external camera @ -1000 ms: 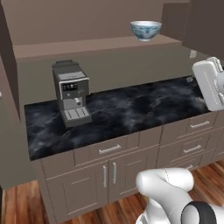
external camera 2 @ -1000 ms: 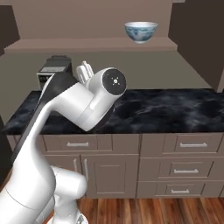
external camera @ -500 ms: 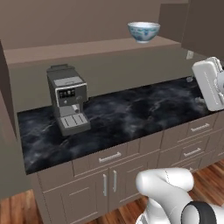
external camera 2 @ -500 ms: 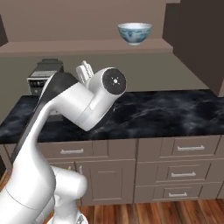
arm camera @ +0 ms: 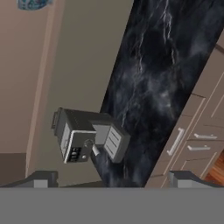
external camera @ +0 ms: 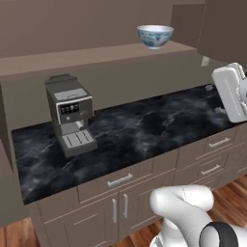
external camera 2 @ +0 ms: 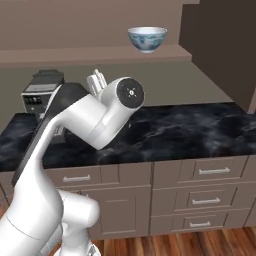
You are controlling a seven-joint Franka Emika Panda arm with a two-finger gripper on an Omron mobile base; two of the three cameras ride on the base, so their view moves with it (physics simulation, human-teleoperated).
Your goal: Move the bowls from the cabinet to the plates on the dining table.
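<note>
A: Bowl (external camera: pixel 155 35), white with blue flower pattern, upright on brown shelf (external camera: pixel 87 55) above the counter (external camera: pixel 135 135), near the shelf's right end.

B: Seen also from the right side (external camera 2: pixel 147 39), at the same shelf, beside the dark cabinet (external camera 2: pixel 220 45). Nothing touching it.

A: And end effector (arm camera: pixel 111 177)?

B: Spread wide, holding nothing. Two dark fingertips (arm camera: pixel 41 178) far apart at the bottom of the hand view, well away from the bowl.

A: On the black marble counter?

B: Grey coffee machine (external camera: pixel 71 114), standing at the left part, against the back wall. Drawers (external camera 2: pixel 210 172) with short silver handles below.
</note>
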